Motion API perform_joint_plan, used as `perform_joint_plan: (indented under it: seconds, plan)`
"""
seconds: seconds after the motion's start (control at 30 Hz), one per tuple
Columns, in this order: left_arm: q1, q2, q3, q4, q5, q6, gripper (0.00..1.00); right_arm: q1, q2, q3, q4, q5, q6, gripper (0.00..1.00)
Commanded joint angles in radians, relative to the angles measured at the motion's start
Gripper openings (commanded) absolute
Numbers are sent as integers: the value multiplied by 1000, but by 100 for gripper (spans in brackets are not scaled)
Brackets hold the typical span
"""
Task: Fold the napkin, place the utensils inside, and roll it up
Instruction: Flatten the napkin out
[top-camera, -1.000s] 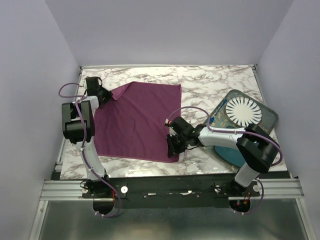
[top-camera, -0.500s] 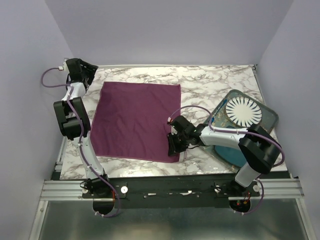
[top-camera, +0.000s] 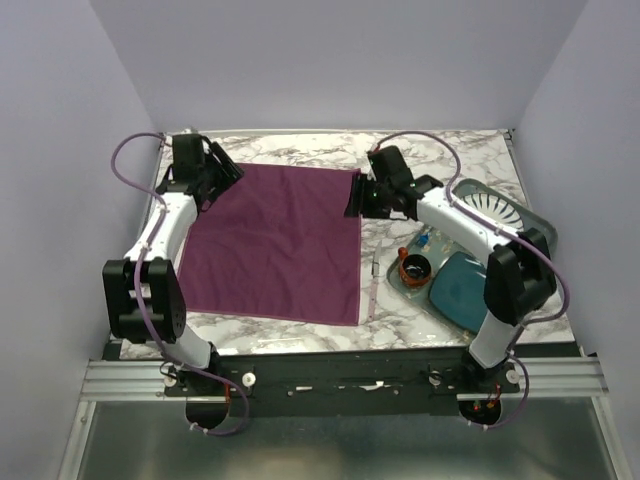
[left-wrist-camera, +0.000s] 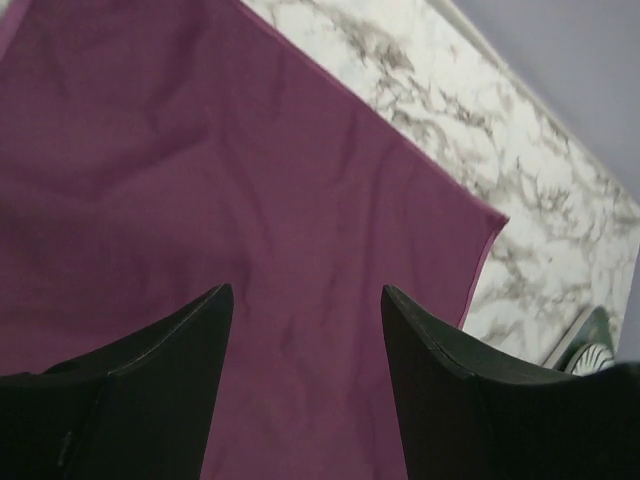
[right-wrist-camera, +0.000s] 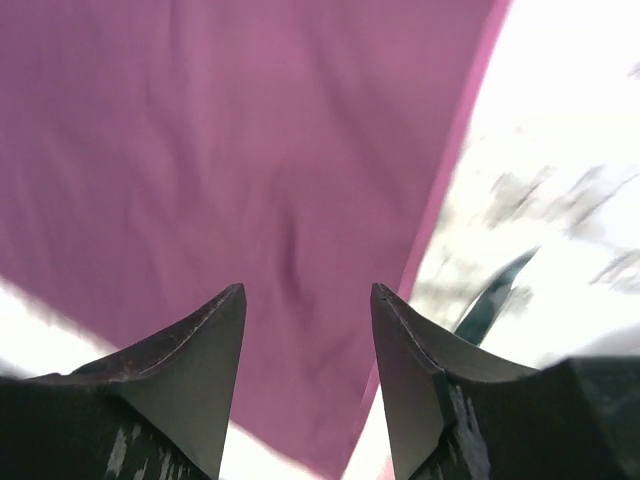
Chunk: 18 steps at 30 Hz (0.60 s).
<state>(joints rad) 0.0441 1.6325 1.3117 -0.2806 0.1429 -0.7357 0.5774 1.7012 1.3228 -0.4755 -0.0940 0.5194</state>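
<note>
as the napkin (top-camera: 275, 240) lies flat, left gripper (left-wrist-camera: 305, 290) and right gripper (right-wrist-camera: 307, 288) gape empty. fold pending: pinch far corners.

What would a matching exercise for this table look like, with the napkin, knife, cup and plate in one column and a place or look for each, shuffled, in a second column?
Column one:
1. napkin
2. knife
3. cup
4. plate

Column two:
A. white with dark spokes, at the far right
B. purple, spread flat
C. lying on the bare table, just right of the napkin's edge
D. orange-rimmed, beside the teal mat

Pairs: 1-B, 2-C, 3-D, 4-A.
</note>
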Motion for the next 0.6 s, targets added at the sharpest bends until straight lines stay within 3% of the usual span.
perform_joint_plan:
  seconds: [0.0, 0.13, 0.17, 0.33, 0.37, 0.57]
  plan:
    - [-71, -138, -182, -69, -32, 117, 69, -71, 161, 196, -92, 120, -36, 60]
    - [-163, -206, -322, -52, -2, 117, 69, -80, 279, 311, -109, 99, -48, 55]
    - [-177, -215, -348, -51, -3, 117, 69, -82, 307, 322, -112, 35, -45, 54]
    - [-251, -220, -454, -11, 0, 104, 59, -82, 368, 303, -100, -32, -45, 49]
    - [-265, -220, -466, 0, -2, 98, 59, -82, 374, 296, -85, -47, -54, 41]
    - [-288, -215, -539, 77, 3, 44, 58, -80, 413, 279, -51, -43, -96, 40]
